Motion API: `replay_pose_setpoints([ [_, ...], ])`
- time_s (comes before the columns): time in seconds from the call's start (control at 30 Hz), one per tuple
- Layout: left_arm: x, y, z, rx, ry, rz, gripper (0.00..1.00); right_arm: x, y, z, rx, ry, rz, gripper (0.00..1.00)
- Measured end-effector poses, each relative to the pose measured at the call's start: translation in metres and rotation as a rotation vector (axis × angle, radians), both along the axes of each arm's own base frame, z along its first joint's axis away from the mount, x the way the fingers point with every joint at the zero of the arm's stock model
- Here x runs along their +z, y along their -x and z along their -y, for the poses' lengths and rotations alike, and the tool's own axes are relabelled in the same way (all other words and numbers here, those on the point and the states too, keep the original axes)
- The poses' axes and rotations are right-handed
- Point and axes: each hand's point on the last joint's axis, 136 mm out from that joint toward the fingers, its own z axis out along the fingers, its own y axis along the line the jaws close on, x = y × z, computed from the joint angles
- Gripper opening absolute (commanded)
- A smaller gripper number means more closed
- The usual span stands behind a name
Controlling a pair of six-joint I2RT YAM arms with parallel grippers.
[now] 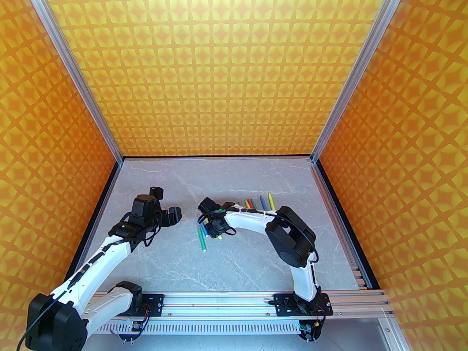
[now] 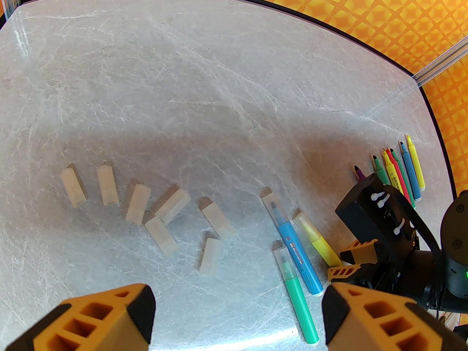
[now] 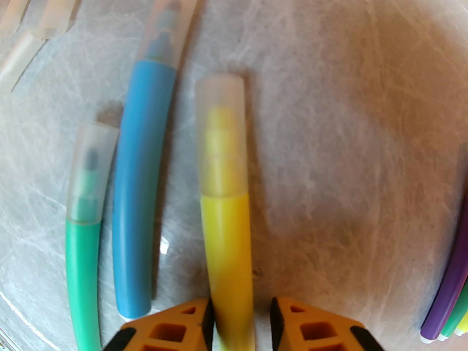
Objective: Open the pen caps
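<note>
Seven loose pen caps (image 2: 161,235) lie scattered on the marble counter (image 2: 182,86), with uncapped pens (image 2: 402,174) in a row at its right edge. Beside a green pen (image 3: 82,261) and a blue pen (image 3: 140,196), both capped, the right claw (image 3: 239,305) straddles the capped yellow pen (image 3: 226,232), narrowly parted, one pad (image 3: 208,316) touching. The left claw (image 2: 237,316) hovers spread wide, holding nothing.

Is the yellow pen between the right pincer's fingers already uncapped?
No, a translucent cap covers the tip of the yellow pen at the right pincer.
</note>
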Motion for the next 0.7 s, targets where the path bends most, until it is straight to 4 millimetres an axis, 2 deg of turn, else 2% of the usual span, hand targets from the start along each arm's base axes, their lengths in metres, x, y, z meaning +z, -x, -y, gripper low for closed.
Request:
replay_pose_setpoints([
  [0.23,0.001,-0.001,0.0,0.001,0.002,0.005,0.8,-0.001,0.0,-0.003,0.015,0.013,-0.012,0.26],
  [0.47,-0.003,0.0,0.0,0.002,0.007,-0.002,0.79,0.0,0.0,-0.006,0.024,0.001,-0.02,0.1],
  [0.7,-0.01,0.004,0.01,-0.042,0.054,-0.017,0.77,0.003,-0.001,-0.007,0.014,-0.127,-0.026,0.05],
])
